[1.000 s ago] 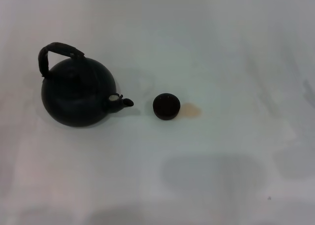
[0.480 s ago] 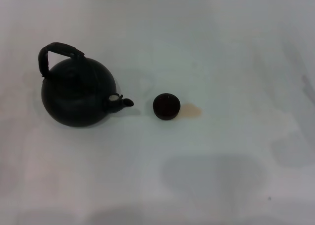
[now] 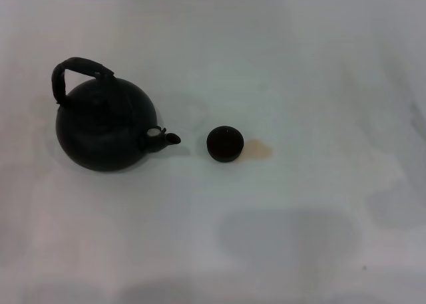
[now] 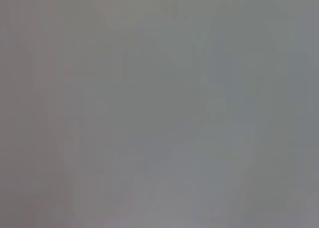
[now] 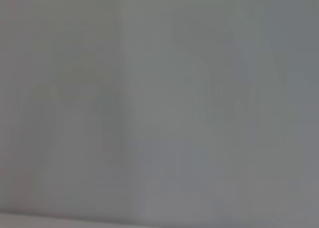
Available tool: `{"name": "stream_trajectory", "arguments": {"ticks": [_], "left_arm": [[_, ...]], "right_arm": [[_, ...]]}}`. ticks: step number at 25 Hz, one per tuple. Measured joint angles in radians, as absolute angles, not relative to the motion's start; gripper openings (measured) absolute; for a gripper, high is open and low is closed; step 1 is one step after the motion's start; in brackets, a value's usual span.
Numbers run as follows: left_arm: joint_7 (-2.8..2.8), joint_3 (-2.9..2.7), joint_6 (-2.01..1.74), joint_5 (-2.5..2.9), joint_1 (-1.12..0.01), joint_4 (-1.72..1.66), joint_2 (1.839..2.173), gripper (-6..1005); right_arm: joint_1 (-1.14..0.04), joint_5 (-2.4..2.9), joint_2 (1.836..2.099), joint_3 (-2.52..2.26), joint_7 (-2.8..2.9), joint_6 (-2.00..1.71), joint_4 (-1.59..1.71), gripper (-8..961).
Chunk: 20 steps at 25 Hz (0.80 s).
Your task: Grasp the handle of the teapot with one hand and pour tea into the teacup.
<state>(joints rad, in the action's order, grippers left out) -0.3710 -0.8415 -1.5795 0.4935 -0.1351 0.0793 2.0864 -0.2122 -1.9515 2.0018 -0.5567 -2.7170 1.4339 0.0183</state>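
Teapot (image 3: 105, 128) stands near the table's (image 3: 299, 64) left edge, spout facing the teacup (image 3: 225, 144), handle (image 3: 76, 71) free; neither gripper shows, their state untellable.

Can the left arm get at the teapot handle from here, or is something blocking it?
Probably yes. The handle arches up over the teapot on the robot's left, with nothing over or around it; the teacup sits apart, off the spout. Neither gripper is in view.
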Motion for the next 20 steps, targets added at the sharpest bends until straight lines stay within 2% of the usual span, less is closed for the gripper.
{"name": "stream_trajectory", "arguments": {"ticks": [20], "left_arm": [[-0.290,-0.845,-1.622,0.493,-0.127,0.097,2.086,704]], "right_arm": [[-0.222,-1.976,2.005,-0.557,-2.770,1.413,0.021,845]]}}
